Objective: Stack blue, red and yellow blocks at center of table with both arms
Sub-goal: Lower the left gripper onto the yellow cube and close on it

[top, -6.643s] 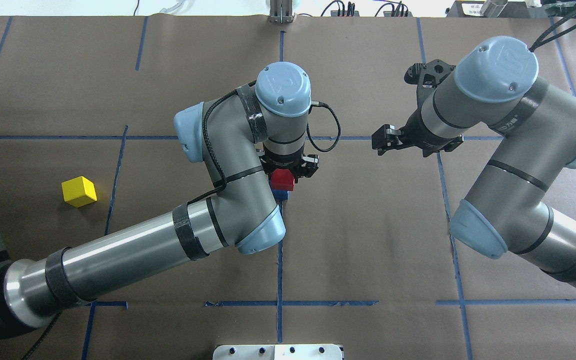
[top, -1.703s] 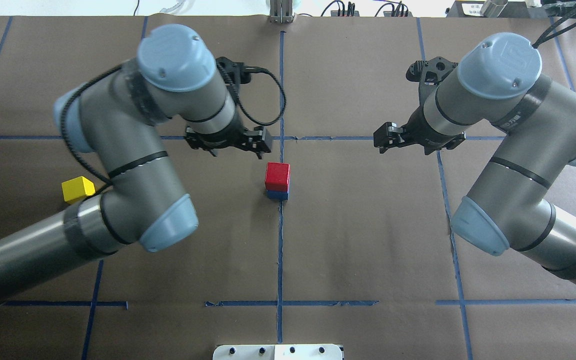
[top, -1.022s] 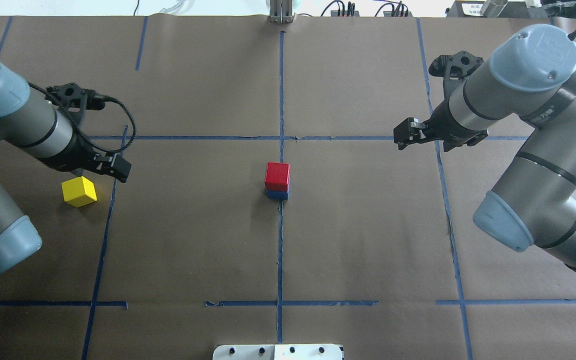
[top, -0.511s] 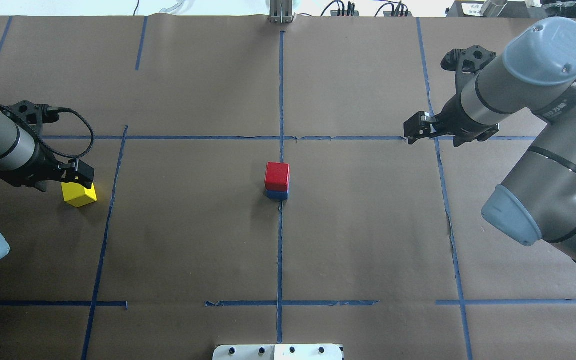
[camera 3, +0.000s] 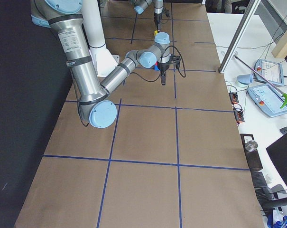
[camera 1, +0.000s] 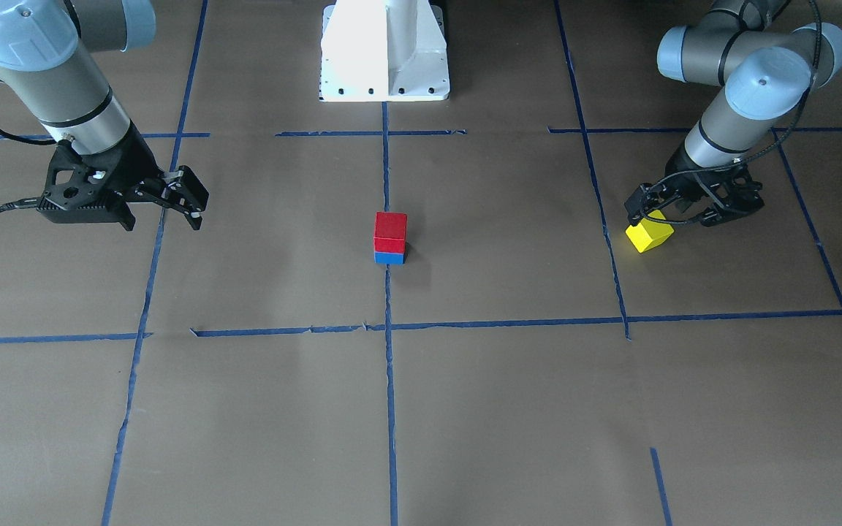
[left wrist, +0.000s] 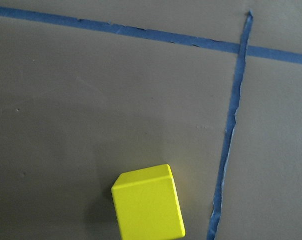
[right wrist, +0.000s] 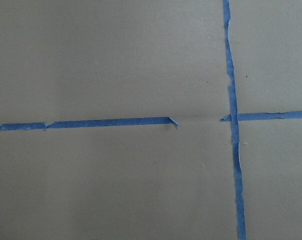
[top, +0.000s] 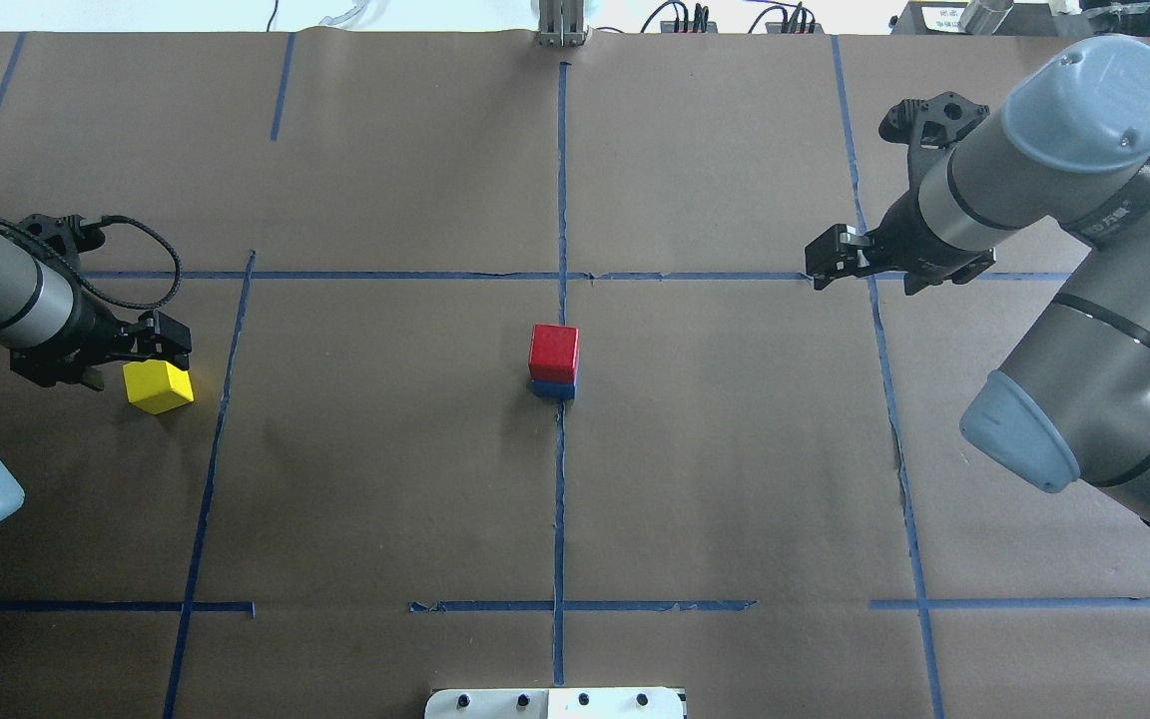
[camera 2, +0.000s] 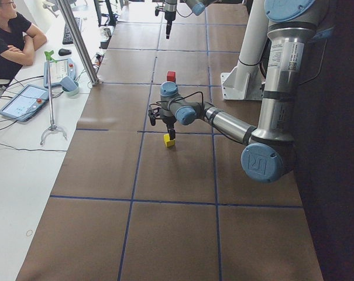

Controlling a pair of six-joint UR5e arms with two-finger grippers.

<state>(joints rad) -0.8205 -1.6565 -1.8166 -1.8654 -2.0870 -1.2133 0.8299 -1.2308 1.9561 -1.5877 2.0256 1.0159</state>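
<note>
A red block (top: 553, 350) sits on a blue block (top: 554, 390) at the table's center; the stack also shows in the front view, red block (camera 1: 390, 230) on blue block (camera 1: 389, 257). A yellow block (top: 160, 387) lies on the table at the far left. My left gripper (top: 128, 358) is open and hovers just above it, jaws apart around its far side. The left wrist view shows the yellow block (left wrist: 148, 202) low in frame, untouched. My right gripper (top: 879, 270) is open and empty, up over the right side.
The table is brown paper with a grid of blue tape lines (top: 559, 200). The white robot base (camera 1: 384, 51) stands at the table's near edge. An operator (camera 2: 10, 35) and tablets sit at a side table beyond the far edge.
My left gripper let go of the red block on the blue one, swung left and came down over the yellow block. My right arm drew back to the right.
</note>
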